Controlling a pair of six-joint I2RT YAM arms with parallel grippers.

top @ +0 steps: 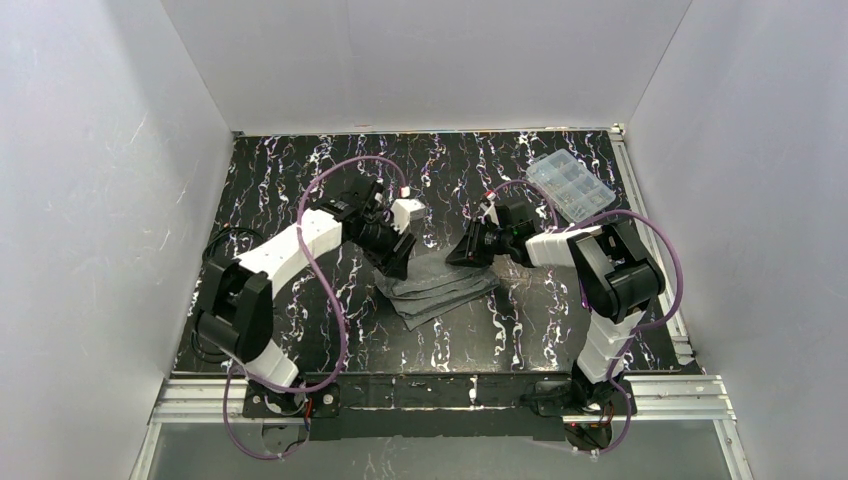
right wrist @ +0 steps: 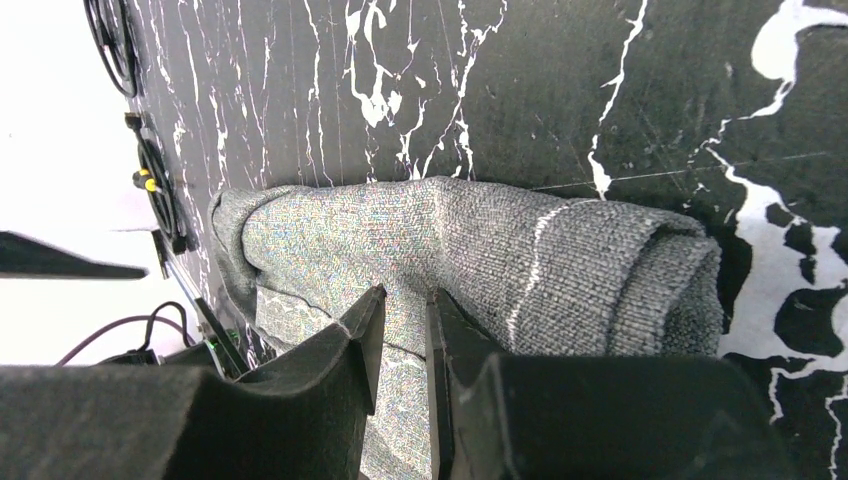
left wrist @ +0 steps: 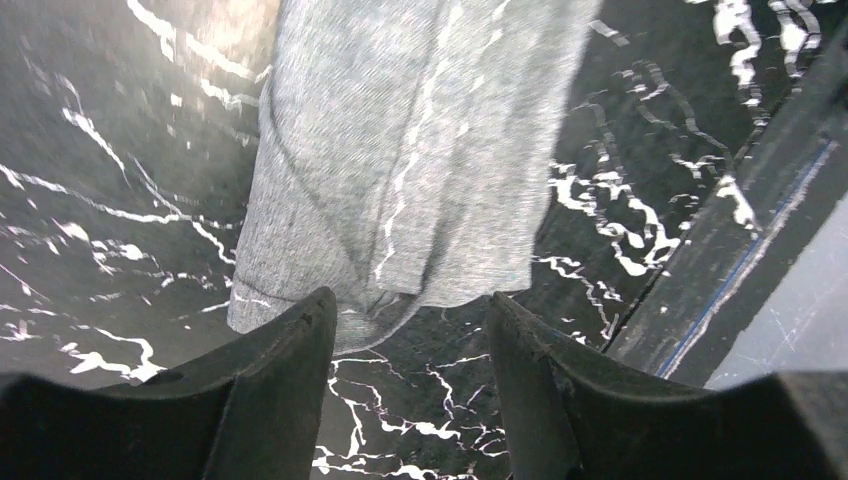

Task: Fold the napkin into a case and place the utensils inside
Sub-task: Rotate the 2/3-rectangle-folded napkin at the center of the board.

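The napkin (top: 438,290), folded into layered grey pleats, is being supported by the black marbled table (top: 280,170) between the two grippers. The left gripper (left wrist: 410,320) is being held released, its fingers (left wrist: 290,345) spread apart, with the cloth's near edge lying just ahead of the tips and nothing clasped. The right gripper (right wrist: 400,320) is being held clenched on a fold of the napkin, whose thick rolled edge is lying just beyond its tips. A clear compartment box (top: 575,185) is being seen well beyond and to the right of the right gripper.
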